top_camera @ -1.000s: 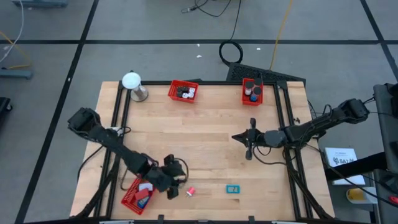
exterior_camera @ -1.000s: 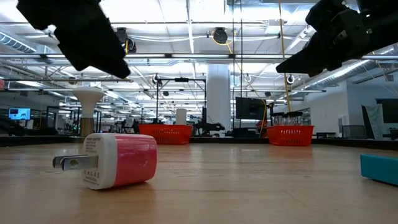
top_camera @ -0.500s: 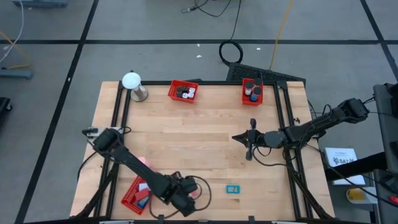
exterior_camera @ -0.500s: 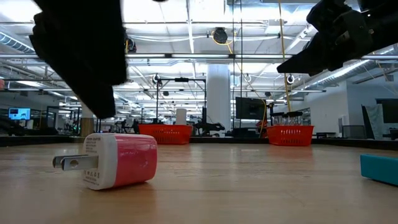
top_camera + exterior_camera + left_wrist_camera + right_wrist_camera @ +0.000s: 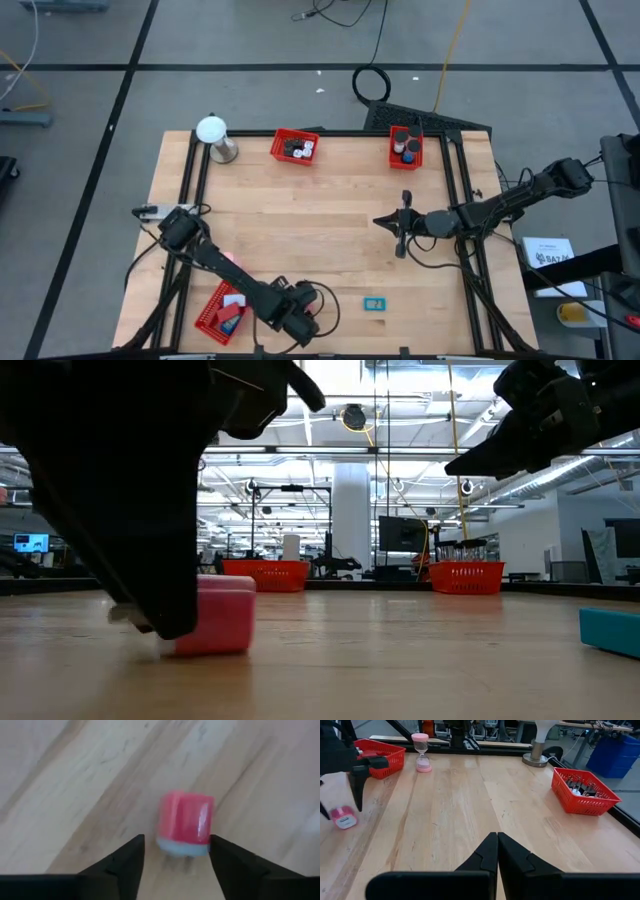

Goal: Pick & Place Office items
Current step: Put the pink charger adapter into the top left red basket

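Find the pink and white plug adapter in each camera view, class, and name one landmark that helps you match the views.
High view: barely visible; the left gripper covers most of it.
Low view: plug adapter left of centre, partly behind a dark finger.
Left wrist view: centre, just beyond the open fingers.
Right wrist view: far left.
Shared landmark: the left gripper right over it.

The wooden table (image 5: 330,220) stands on a gray floor (image 5: 250,95) with dark lines. Behind it is a big room with bright ceiling lights (image 5: 330,375), a white pillar (image 5: 351,510) and pipes.
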`<state>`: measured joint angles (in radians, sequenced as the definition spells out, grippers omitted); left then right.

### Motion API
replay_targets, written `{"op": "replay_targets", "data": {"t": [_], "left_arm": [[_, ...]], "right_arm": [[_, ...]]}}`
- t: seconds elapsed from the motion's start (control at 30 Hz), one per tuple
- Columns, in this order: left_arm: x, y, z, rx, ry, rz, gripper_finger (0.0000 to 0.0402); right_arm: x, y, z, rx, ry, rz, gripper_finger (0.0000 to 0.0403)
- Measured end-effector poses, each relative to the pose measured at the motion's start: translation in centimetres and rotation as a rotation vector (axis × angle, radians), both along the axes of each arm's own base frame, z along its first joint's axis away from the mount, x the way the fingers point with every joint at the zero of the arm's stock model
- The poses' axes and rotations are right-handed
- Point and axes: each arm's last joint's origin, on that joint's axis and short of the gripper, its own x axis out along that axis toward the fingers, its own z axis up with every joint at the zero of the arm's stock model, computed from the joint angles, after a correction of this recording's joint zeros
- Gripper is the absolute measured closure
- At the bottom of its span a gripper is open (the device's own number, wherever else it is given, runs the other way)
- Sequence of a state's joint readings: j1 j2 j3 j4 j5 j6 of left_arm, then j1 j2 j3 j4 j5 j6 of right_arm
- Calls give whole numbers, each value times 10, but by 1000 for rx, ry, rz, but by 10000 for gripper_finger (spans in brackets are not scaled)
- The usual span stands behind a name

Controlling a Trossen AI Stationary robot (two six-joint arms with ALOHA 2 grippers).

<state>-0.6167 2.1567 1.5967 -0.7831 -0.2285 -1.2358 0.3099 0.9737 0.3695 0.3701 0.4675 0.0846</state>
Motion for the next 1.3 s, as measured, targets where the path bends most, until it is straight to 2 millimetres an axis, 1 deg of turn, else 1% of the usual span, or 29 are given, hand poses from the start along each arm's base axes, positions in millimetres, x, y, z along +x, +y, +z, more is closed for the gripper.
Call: {"op": "replay_targets", "data": {"t": [0.2,0.3,0.37,0.5,0.6,0.67,0.73,0.8,0.87,0.9,0.97,1.1,1.13,1.2,1.3], "left_arm": [[0,6,0,67,13,-28,274],[1,16,4,82,65,-96,315],[0,29,13,104,111,-148,337],[-3,60,47,145,143,-229,369],[-4,81,70,153,132,-255,374],[-4,88,80,148,106,-257,361],[-5,88,83,144,97,-256,337],[-7,84,82,141,101,-263,313],[-9,81,81,144,108,-271,304],[-9,80,81,144,110,-274,306],[-9,80,79,149,122,-273,324],[-9,84,78,180,135,-266,385],[-9,84,79,203,128,-261,393],[-10,84,79,222,129,-266,392],[-10,83,77,178,134,-274,357]], "right_arm": [[0,0,0,1,-2,0,401],[0,0,0,1,-2,0,401],[0,0,0,1,-2,0,401],[0,0,0,0,1,0,401],[0,0,0,-1,4,0,401],[0,0,-1,-2,6,0,401],[0,0,-1,-2,10,1,401],[0,0,-1,-3,10,1,401],[0,0,-1,-3,11,1,401],[0,0,-1,-3,12,1,401],[0,0,-1,-4,14,1,401],[0,0,-1,-5,16,1,401],[0,0,-1,-5,16,1,401],[0,0,-1,-4,16,1,401],[0,0,-1,-4,16,2,401]]}}
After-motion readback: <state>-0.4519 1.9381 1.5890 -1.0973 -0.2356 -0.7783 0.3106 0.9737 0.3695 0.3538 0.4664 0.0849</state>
